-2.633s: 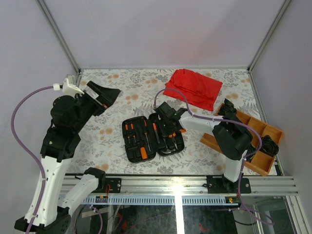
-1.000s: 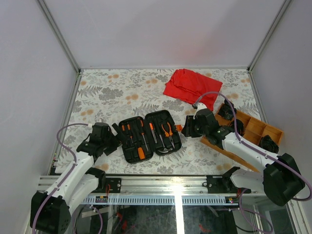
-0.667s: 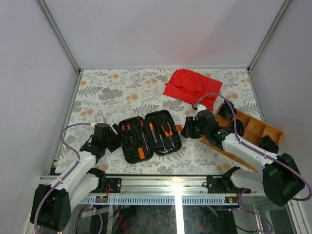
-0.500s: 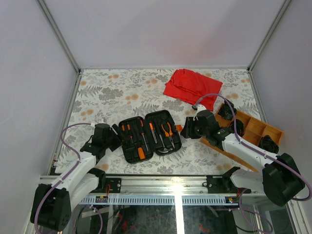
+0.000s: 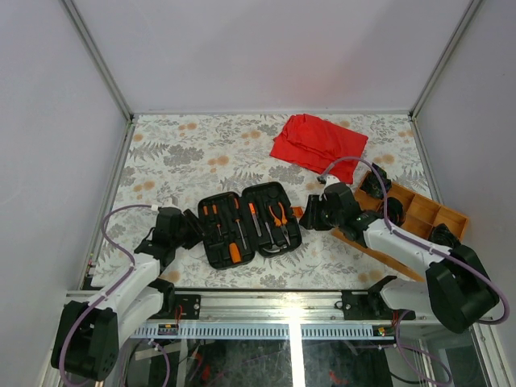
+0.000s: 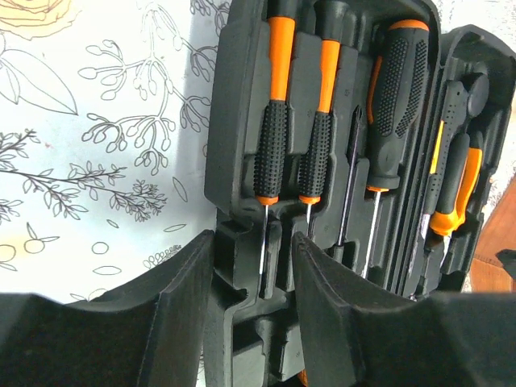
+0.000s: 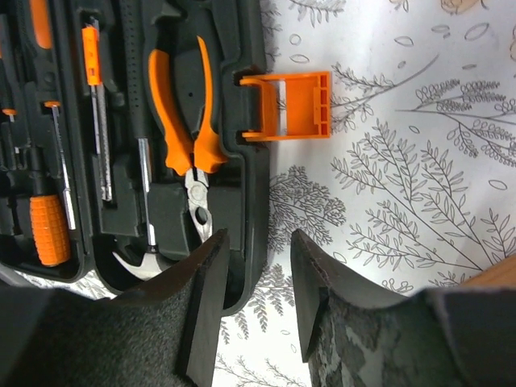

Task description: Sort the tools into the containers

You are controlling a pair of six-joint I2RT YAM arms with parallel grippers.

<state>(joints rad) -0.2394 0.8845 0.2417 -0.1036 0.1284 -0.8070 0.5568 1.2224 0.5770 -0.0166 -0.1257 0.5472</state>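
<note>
I see a crumpled red cloth point(image 5: 318, 147) at 1 o'clock on the floral table point(image 5: 177, 153); a wooden divided tray point(image 5: 419, 211) lies at 4 o'clock.

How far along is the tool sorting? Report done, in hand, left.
Done: the slim orange-and-black screwdrivers and orange-handled pliers lie in the moulded slots of the open black plastic tool case. In hand: the left gripper straddles its left edge, the right gripper its right rim beside the orange latch. Left: no loose tools visible; closing the case looks next.
</note>
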